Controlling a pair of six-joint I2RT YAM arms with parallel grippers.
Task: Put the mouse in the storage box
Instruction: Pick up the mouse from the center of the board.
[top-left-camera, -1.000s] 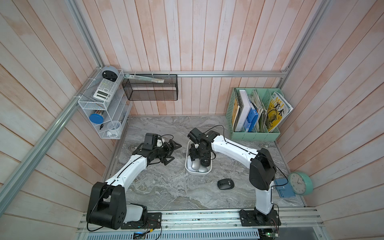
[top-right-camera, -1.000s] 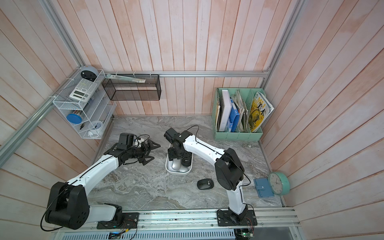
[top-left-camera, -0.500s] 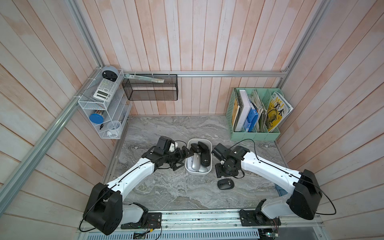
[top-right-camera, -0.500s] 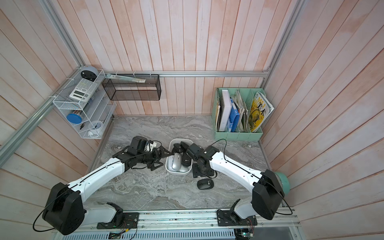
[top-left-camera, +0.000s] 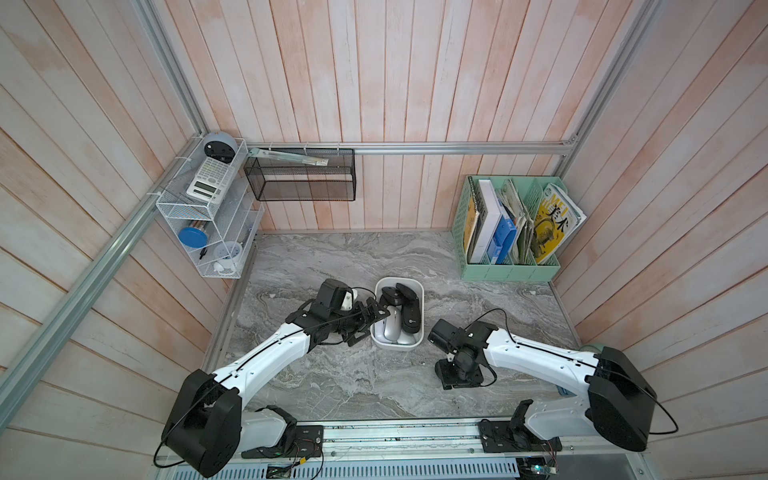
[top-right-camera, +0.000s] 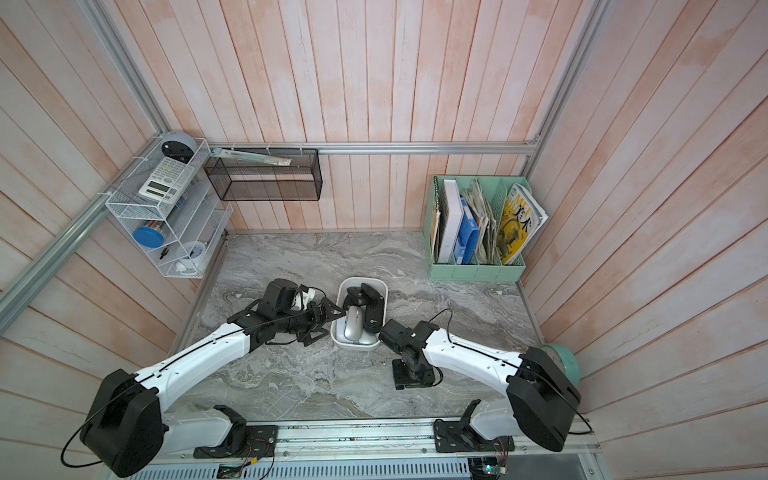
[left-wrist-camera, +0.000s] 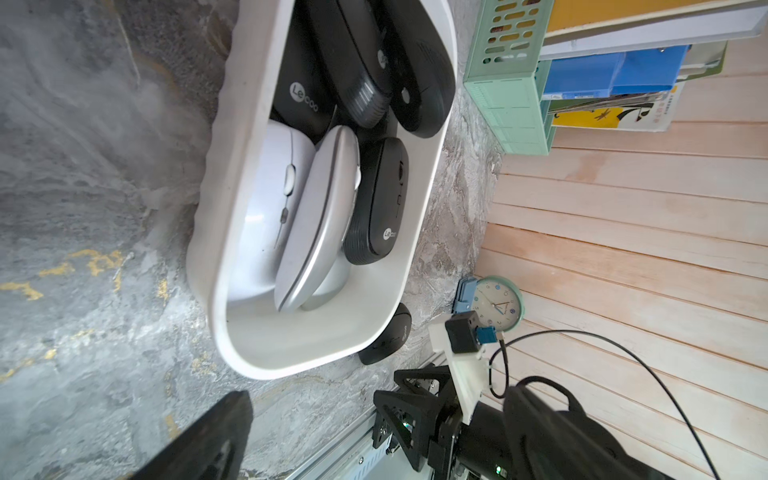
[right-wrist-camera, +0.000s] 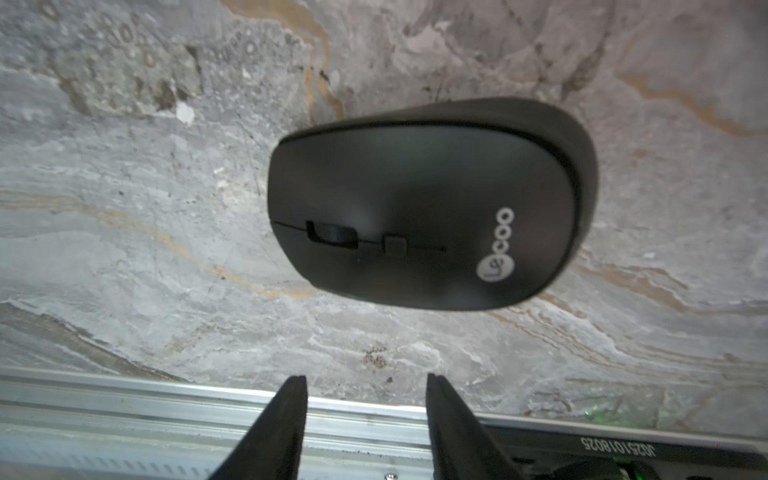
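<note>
On the grey marble table, the black mouse lies flat just off the near right corner of the white storage box, outside it. In both top views it is hidden by the right gripper hanging over it. That gripper's jaws stand partly apart and empty, the mouse just ahead of their tips. The left gripper gapes wide at the box's left rim, holding nothing. Several mice, black and silver, crowd the box.
</note>
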